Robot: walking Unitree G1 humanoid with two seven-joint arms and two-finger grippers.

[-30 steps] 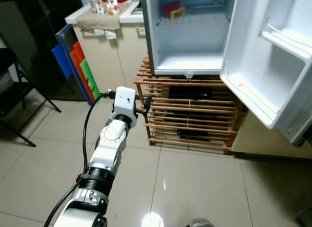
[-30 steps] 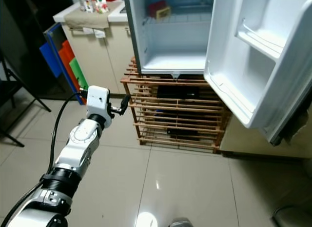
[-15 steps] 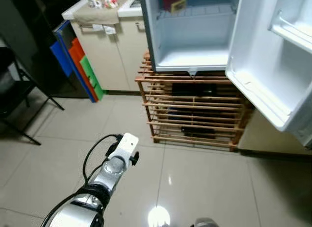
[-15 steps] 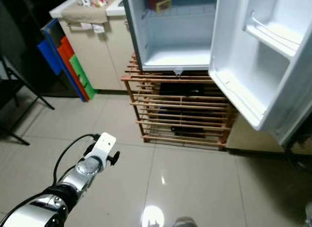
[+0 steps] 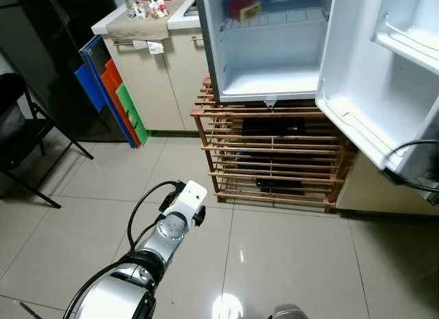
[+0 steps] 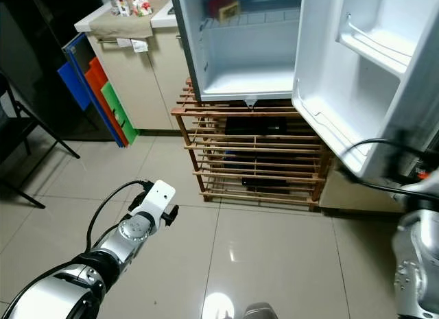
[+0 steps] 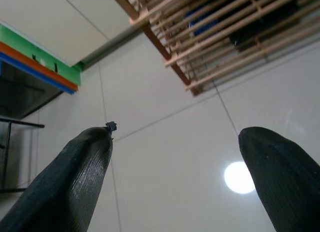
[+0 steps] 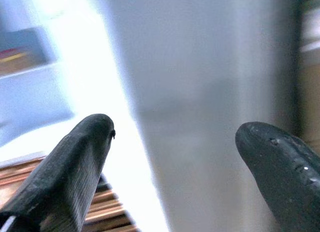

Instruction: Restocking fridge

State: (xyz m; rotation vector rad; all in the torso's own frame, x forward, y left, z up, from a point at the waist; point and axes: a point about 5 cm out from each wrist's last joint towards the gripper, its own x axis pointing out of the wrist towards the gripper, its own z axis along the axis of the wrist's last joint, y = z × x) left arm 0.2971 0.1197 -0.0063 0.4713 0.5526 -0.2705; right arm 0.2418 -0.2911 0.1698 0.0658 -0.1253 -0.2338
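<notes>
Fridge door open – left pincer (fingers spread) low over floor.

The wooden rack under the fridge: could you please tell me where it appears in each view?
Left eye view: rack at centre, right of middle, directly below the open fridge.
Right eye view: centre, again under the fridge.
Left wrist view: its slats cross one corner, beyond the open left gripper.
Right wrist view: a few slats at one edge.
Shared landmark: the fridge's open door.

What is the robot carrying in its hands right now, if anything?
Nothing. The left hand is open over bare floor tiles, and the right hand is open beside the open fridge door.
</notes>
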